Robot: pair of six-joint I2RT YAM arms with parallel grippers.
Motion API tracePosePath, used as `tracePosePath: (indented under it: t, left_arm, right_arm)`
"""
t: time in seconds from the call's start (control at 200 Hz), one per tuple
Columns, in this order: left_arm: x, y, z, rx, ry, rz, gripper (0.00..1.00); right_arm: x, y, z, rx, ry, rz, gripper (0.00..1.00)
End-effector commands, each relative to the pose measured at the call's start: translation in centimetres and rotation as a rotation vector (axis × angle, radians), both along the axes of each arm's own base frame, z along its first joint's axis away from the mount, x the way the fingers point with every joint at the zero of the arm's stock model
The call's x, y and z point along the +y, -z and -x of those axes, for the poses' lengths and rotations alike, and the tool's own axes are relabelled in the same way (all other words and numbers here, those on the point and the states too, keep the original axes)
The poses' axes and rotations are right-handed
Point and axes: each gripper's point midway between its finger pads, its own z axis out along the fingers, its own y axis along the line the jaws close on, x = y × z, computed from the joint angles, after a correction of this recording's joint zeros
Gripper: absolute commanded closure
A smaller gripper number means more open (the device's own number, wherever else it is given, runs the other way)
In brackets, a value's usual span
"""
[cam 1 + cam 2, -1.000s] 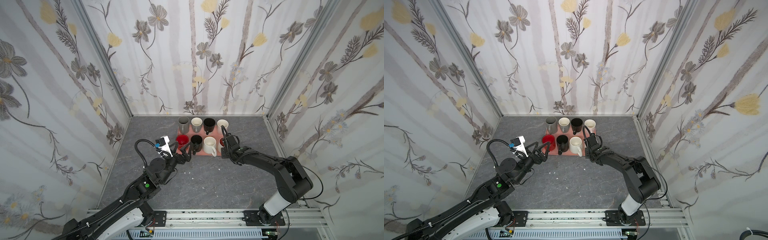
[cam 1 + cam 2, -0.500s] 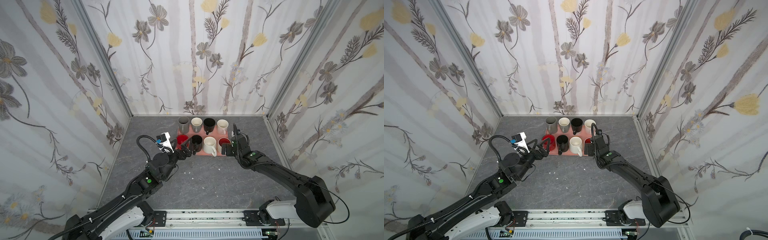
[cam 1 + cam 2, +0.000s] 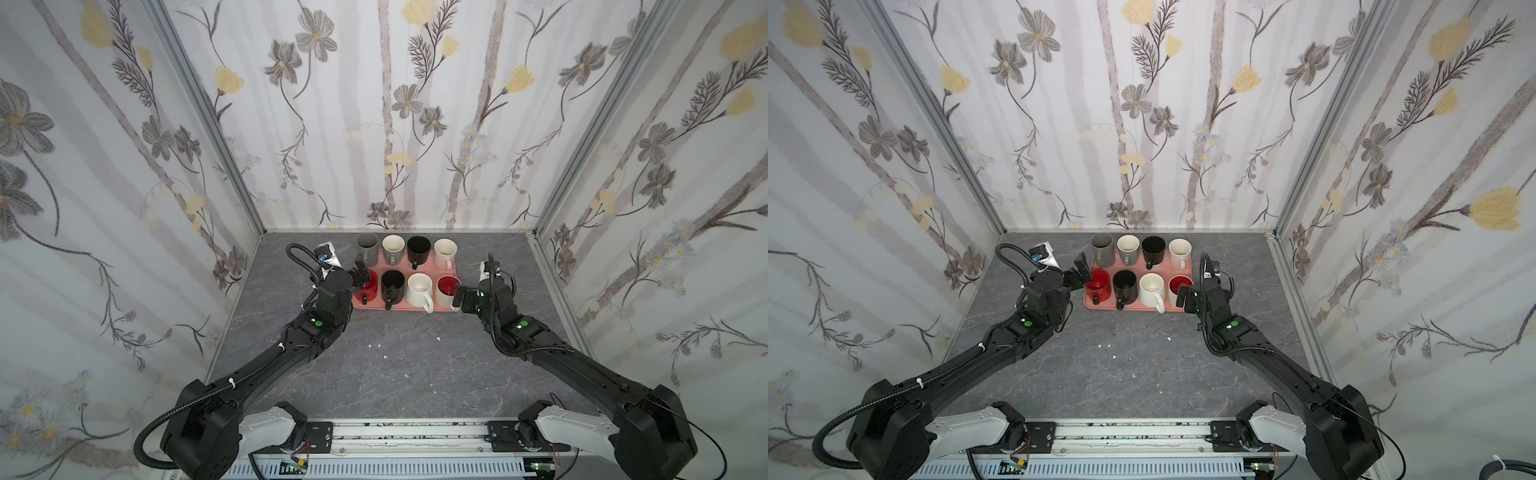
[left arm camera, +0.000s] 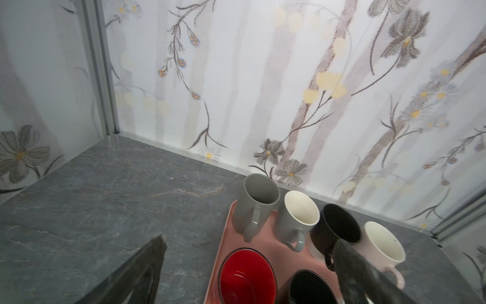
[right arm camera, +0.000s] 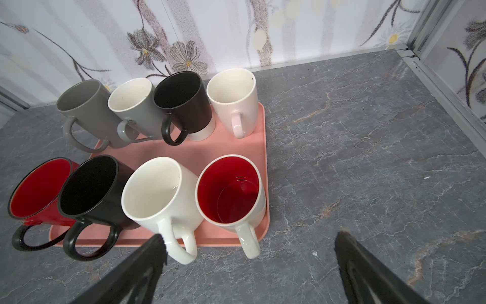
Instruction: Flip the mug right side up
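The mug (image 5: 231,192), white outside and red inside, stands mouth up at the front right corner of the pink tray (image 5: 236,142), its handle toward me; both top views show this mug (image 3: 448,286) (image 3: 1180,286). My right gripper (image 5: 249,238) is open and empty, just off the tray's front right corner, near the handle without touching it; in a top view this right gripper (image 3: 462,297) sits beside the mug. My left gripper (image 4: 249,240) is open and empty, hovering over the red mug (image 4: 247,276) at the tray's front left.
Several other mugs, grey, black, white and pink, stand mouth up in two rows on the tray (image 3: 415,308). The back wall (image 3: 395,166) is close behind the tray. Grey tabletop (image 3: 395,365) stretches in front, with a few white crumbs.
My right gripper opened, let go of the red-inside mug and drew back to the front right. The mug now stands upright. My left arm reached further toward the tray.
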Motion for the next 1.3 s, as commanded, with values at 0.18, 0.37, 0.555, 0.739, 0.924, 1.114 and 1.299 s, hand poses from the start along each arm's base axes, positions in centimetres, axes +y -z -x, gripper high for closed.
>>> tracePosePath:
  t: [0.18, 0.37, 0.555, 0.739, 0.924, 1.114, 1.299]
  left_arm:
    - [8.2, 3.1, -5.6, 0.057, -0.208, -0.246, 0.0]
    - [11.9, 9.2, -6.7, 0.188, -0.264, -0.359, 0.0]
    - [13.9, 13.6, -6.0, 0.287, -0.296, -0.364, 0.0]
    - [13.7, 14.4, -3.8, 0.184, -0.263, -0.336, 0.0]
    - [13.7, 13.6, -2.2, 0.093, -0.221, -0.291, 0.0]
    - [13.7, 12.9, -0.2, -0.012, -0.137, -0.216, 0.0]
    - [14.6, 13.8, 0.3, -0.02, -0.143, -0.171, 0.0]
  right_arm:
    - [-1.6, -1.1, 0.0, -0.057, 0.088, -0.015, 0.0]
    - [-2.2, -1.5, 0.1, -0.075, 0.109, -0.013, 0.0]
    - [-3.1, -1.7, 0.2, -0.092, 0.132, -0.008, 0.0]
    - [-3.8, -1.4, -0.1, -0.091, 0.153, -0.038, 0.0]
    - [-3.8, -1.3, -0.4, -0.124, 0.117, -0.078, 0.0]
    - [-5.2, -1.8, -0.3, -0.21, 0.124, -0.111, 0.0]
    - [-7.2, -2.2, 0.5, -0.33, 0.155, -0.107, 0.0]
